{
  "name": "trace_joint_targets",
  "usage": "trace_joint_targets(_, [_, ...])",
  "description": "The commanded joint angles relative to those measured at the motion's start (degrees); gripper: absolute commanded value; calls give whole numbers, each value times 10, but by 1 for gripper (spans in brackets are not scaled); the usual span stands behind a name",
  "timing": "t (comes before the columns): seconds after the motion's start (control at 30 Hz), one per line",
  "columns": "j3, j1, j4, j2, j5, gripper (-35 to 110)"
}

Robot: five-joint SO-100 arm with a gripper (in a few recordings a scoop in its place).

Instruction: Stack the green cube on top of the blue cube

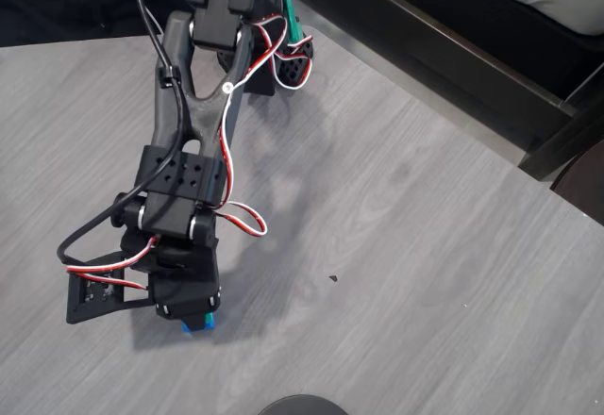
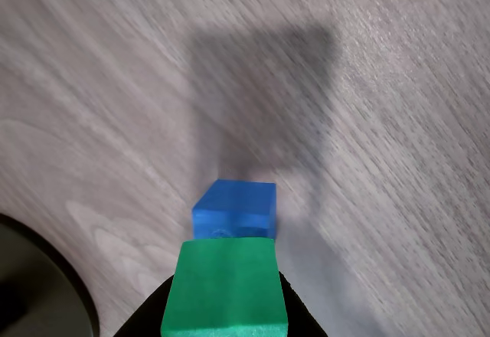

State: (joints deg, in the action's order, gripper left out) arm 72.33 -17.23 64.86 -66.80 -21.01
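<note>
The green cube (image 2: 224, 285) sits clamped between the dark fingers of the gripper (image 2: 222, 314), low in the wrist view and carried clear of the grey wooden table (image 2: 398, 122). The blue cube (image 2: 235, 209) rests on the table just beyond it, its near edge overlapped by the green one in that view. In the overhead view the blue cube (image 1: 201, 322) shows as a sliver under the arm (image 1: 189, 151). Pickup appears complete; alignment looks close but unfinished. Lowering, release and withdrawal remain. Whether the cubes already touch cannot be told.
</note>
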Motion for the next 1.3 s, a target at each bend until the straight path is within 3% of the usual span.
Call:
trace_joint_targets(0.0, [-25, 3, -8, -6, 4, 7])
trace_joint_targets(0.67, [-25, -10, -7, -1, -3, 8])
trace_joint_targets(0.87, [-25, -12, -6, 4, -4, 23])
trace_joint_targets(0.97, [-25, -12, -6, 5, -5, 39])
trace_joint_targets(1.27, [-25, -12, 3, -12, -8, 41])
